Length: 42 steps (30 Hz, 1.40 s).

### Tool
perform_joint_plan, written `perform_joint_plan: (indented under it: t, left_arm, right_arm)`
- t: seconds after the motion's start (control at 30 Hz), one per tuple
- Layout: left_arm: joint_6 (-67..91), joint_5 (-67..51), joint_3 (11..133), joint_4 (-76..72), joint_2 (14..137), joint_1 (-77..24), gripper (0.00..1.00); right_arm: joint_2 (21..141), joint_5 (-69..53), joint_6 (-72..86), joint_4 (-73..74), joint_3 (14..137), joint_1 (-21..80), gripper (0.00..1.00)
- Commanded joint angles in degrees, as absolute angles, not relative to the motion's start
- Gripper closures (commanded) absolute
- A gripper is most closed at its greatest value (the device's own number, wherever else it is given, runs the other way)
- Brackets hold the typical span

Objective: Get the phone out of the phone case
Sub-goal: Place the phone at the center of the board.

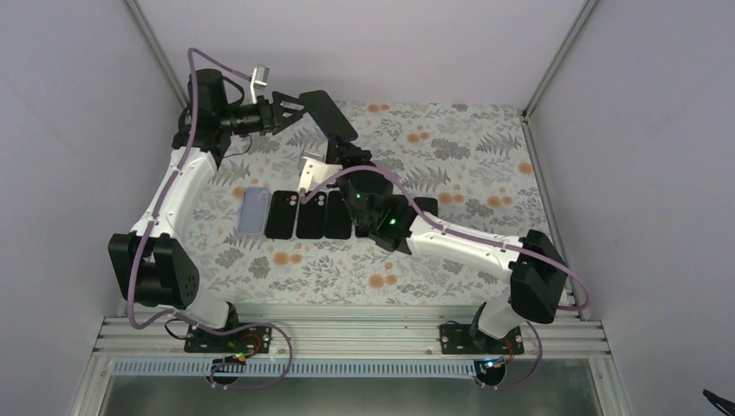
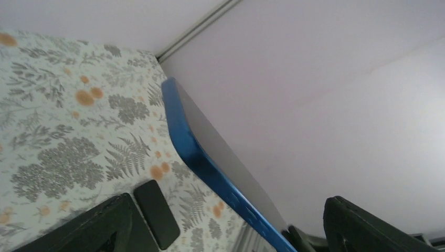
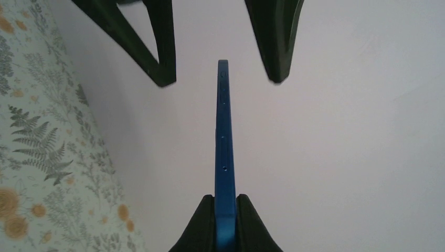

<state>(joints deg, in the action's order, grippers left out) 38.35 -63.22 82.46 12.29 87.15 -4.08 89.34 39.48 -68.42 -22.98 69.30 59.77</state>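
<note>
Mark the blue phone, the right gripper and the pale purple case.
blue phone (image 3: 224, 136): right wrist view, side edge.
right gripper (image 3: 224, 205): right wrist view, between fingertips.
pale purple case (image 1: 252, 211): top view, its middle.

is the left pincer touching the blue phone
Apart. The right wrist view shows the left pincer open, with clear gaps between both its fingers and the blue phone.

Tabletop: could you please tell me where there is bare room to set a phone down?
Bare cloth lies along the near edge, between the row of cases and the rail, and at far right beside the wall. The middle is crowded by that row and the right arm.
</note>
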Motion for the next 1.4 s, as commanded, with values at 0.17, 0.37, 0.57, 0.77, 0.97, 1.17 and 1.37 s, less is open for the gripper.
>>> perform_joint_plan:
  t: [0.17,0.37,0.57,0.77,0.97,1.17,1.37]
  left_arm:
    - [43.23,-65.70,81.82,6.76,87.61,-5.26,0.23]
    - [45.86,-66.48,79.58,4.07,87.32,-5.30,0.50]
    - [46.27,-66.76,80.10,3.79,87.77,-5.21,0.70]
    - [46.19,-66.69,79.73,3.95,87.73,-5.22,0.82]
    - [46.45,-66.81,79.63,3.57,87.73,-5.21,0.93]
    - [45.39,-67.36,80.39,3.22,88.13,-4.48,0.98]
    - [42.02,-67.52,82.98,5.36,89.15,-3.11,0.98]
  right_arm:
    - [91.06,43.49,-86.15,-49.77,64.74,63.98,0.96]
    - [92.90,43.00,-94.57,-60.41,62.35,64.88,0.96]
    - [93.58,42.55,-98.06,-64.13,60.80,65.61,0.96]
    - [93.90,42.05,-100.06,-65.93,59.81,65.87,0.96]
    - [94.24,42.16,-100.82,-66.69,59.58,66.09,0.95]
    - [93.08,42.78,-98.85,-64.02,59.30,66.18,0.63]
    - [90.12,43.72,-92.49,-56.18,58.54,66.18,0.31]
